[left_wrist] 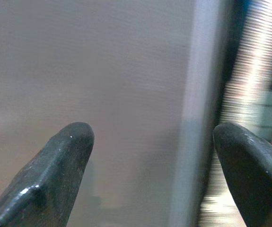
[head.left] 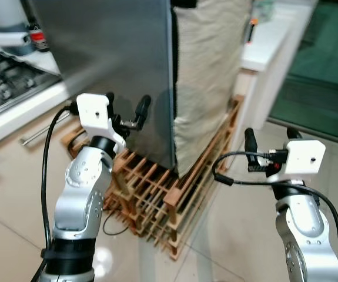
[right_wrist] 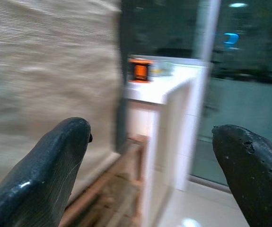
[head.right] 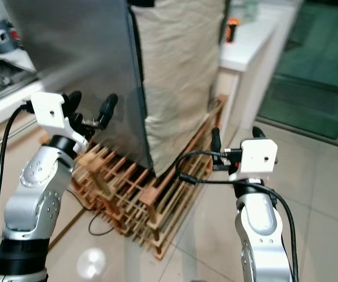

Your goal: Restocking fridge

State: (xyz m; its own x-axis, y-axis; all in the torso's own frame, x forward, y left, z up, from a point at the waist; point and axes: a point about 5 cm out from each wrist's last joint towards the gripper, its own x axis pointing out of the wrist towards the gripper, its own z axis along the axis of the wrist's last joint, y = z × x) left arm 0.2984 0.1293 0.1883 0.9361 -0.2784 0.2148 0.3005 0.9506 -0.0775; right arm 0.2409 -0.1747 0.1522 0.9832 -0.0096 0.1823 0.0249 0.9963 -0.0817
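A: What stands ahead?

B: The fridge (head.left: pixel 116 64), a tall grey steel box, sits on a wooden pallet (head.left: pixel 157 200) on the tiled floor (head.left: pixel 239 235). Its door looks closed (no handle can be made out). Against the fridge's right side hangs a beige cloth (head.left: pixel 207 76), reaching down to the pallet.

A: And around it?

B: To the left, a white tabletop (head.left: pixel 22 100) with a gas hob and a bottle with a red label (head.left: pixel 37 36). To the right, another white tabletop (head.left: pixel 268 41) carrying a small orange thing (head.left: pixel 251 29), too blurred to name. Beyond that is a dark green glass door (head.left: pixel 321 64).

A: Anything in the way?

B: The pallet's slats stick out in front of the fridge, between the robot and the steel face.

A: The left gripper (head.left: pixel 127 111)?

B: Raised close in front of the steel face, near its right edge. Its fingers (left_wrist: pixel 60 165) are spread wide and hold nothing; I cannot tell if a tip touches the steel.

A: The right gripper (head.left: pixel 270 138)?

B: Held up over the floor, right of the pallet, well apart from the fridge. Fingers (right_wrist: pixel 50 175) wide apart too, nothing between them; it points towards the cloth and the right-hand tabletop.
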